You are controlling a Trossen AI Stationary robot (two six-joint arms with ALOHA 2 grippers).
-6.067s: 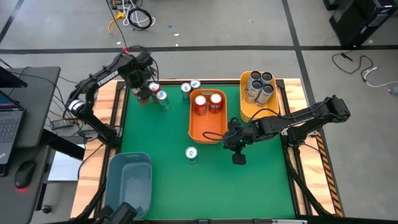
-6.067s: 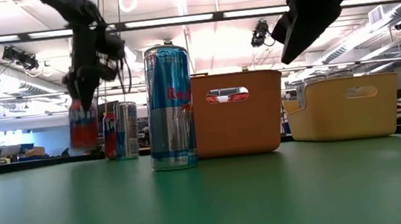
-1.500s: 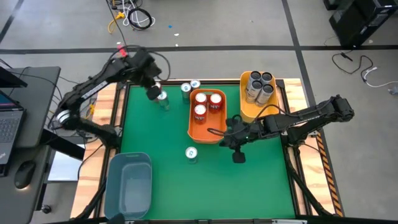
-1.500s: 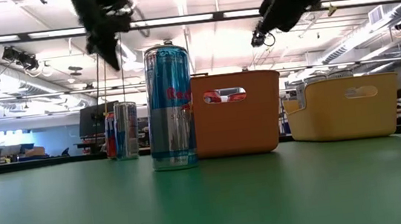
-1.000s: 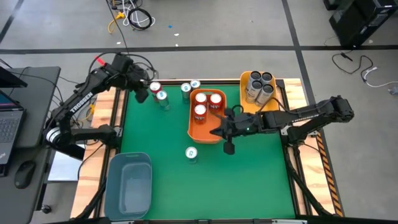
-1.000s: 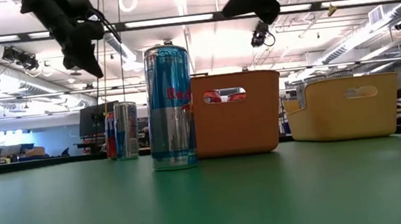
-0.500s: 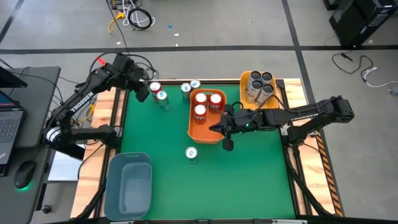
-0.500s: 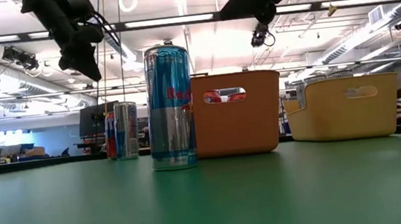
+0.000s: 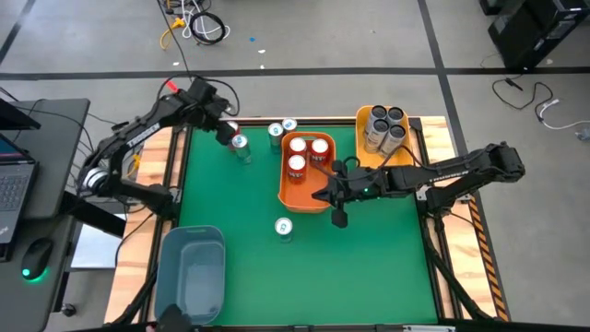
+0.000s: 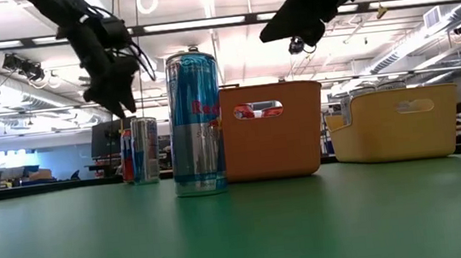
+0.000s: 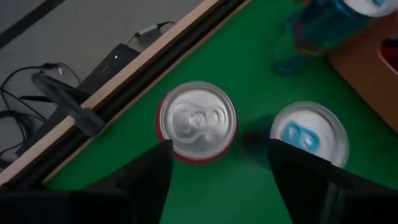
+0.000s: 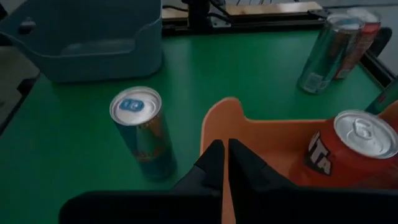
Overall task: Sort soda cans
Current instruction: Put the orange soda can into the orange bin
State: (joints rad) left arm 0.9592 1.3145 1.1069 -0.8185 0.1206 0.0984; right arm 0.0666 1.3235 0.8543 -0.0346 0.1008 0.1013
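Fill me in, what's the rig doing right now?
Sorting soda cans into bins. The left gripper is open above a red can near the table's far left edge, not gripping it. The right gripper is shut and empty over the orange bin, which holds three red cans. The yellow bin has four dark cans; the blue bin looks empty. Teal cans remain on the table.

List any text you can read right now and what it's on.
"Re": red letters, cut off, on the tall blue can.
"TA": white letters, partly hidden, on the red can in the orange bin.
"TROSSEN": white letters on the left arm.
White lettering on the right arm: too small to read.
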